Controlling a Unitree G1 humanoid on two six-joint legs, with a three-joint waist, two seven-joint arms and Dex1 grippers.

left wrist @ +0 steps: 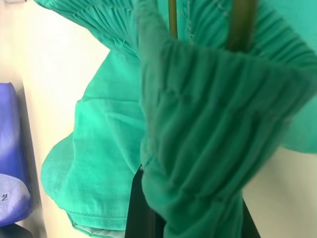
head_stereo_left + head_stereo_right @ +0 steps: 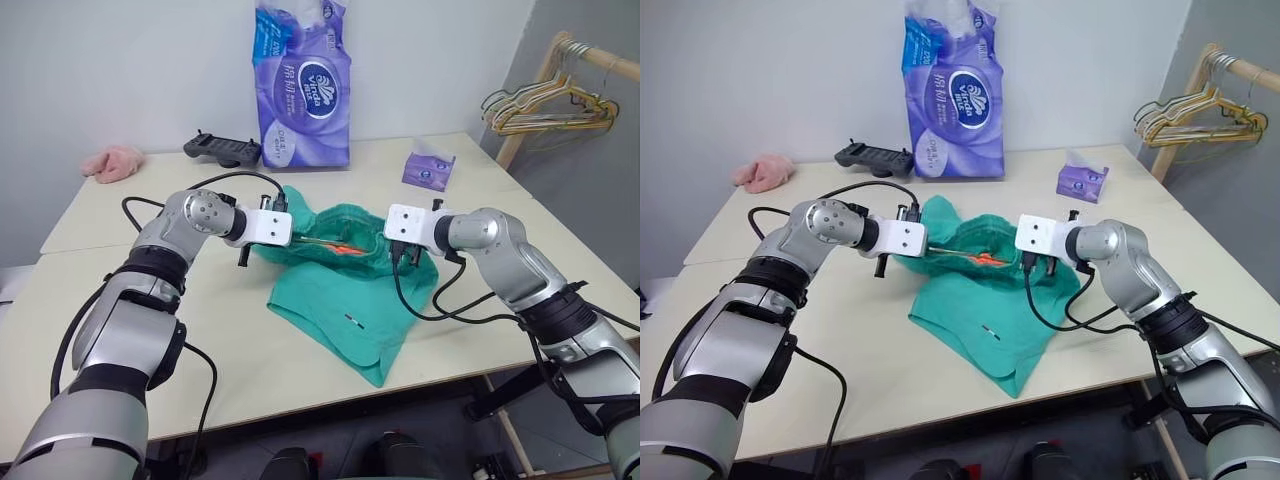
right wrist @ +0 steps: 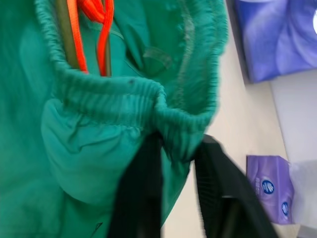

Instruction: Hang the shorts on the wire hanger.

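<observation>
The teal-green shorts (image 2: 350,285) lie bunched on the cream table (image 2: 120,290), in front of the purple tissue pack (image 2: 303,85), their gathered waistband lifted and stretched between the two arms. The left gripper (image 2: 293,238) has its black fingers pressed together on the waistband at its left end; in the left wrist view the elastic fabric is bunched around those fingers. The right gripper (image 2: 1035,262) is at the opposite end of the waistband, its two black fingers (image 3: 136,198) standing slightly apart with the elastic edge between them, so whether that pinch is firm cannot be told. Inside the opened waist, the thin olive-bronze wire hanger (image 1: 173,17) runs along beside an orange drawstring (image 3: 99,29), so the hanger is already partly within the garment. The step in hand appears to be working the waistband over the hanger. The next move likely calls for the right gripper to settle its hold, then for both to draw the fabric along the wire without dislodging it, keeping the hook free.
</observation>
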